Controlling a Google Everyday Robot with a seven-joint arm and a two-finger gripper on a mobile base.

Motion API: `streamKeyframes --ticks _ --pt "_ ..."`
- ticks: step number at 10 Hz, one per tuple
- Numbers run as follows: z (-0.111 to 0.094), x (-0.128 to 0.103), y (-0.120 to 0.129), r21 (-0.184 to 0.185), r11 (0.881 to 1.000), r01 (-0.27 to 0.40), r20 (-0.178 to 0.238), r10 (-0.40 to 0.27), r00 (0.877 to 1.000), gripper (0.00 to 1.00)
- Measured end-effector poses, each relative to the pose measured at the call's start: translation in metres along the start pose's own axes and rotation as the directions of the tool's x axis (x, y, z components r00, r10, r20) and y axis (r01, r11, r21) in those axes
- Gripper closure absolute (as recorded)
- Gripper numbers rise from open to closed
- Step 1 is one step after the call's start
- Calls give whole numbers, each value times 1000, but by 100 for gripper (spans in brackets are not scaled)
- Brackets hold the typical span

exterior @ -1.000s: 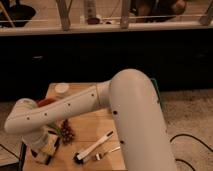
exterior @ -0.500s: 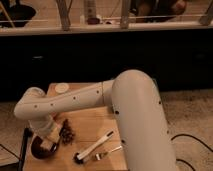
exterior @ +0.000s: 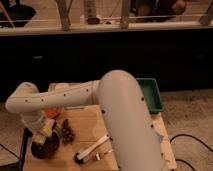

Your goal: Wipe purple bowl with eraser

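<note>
The purple bowl (exterior: pixel 47 147), dark and round, sits at the front left corner of the wooden table (exterior: pixel 87 127). My gripper (exterior: pixel 44 132) hangs from the white arm (exterior: pixel 60 100) just above the bowl's back rim. It is shut on the eraser (exterior: pixel 46 128), a small pale cream block that points down into the bowl. The big white upper arm (exterior: pixel 127 120) covers the middle of the table.
A dark knobbly brown clump (exterior: pixel 67 132) lies just right of the bowl. A white-handled brush with a black head (exterior: pixel 93 149) lies at the front. An orange object (exterior: pixel 52 113) sits behind the gripper. A green tray (exterior: pixel 151 95) stands at the table's right back.
The gripper with the eraser has moved back a little over the bowl, so more of the bowl shows. The wrist and elbow have swung slightly.
</note>
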Motion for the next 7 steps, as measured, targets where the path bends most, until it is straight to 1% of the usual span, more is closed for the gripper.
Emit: streamKeyframes --ticks 1,2,3,5,6,7 --pt "-2 -11 -15 1 999 52 -4 -52 999 100" --pt "-3 -24 -23 2 996 91 -5 -91 996 100" --pt "-3 -33 -24 0 994 113 -6 -113 994 100" --pt "-2 -60 -16 -6 990 142 -2 -142 990 100" --pt "-1 -70 -6 -10 990 141 3 -141 990 100" --pt "0 -74 5 -14 991 131 6 -131 991 100"
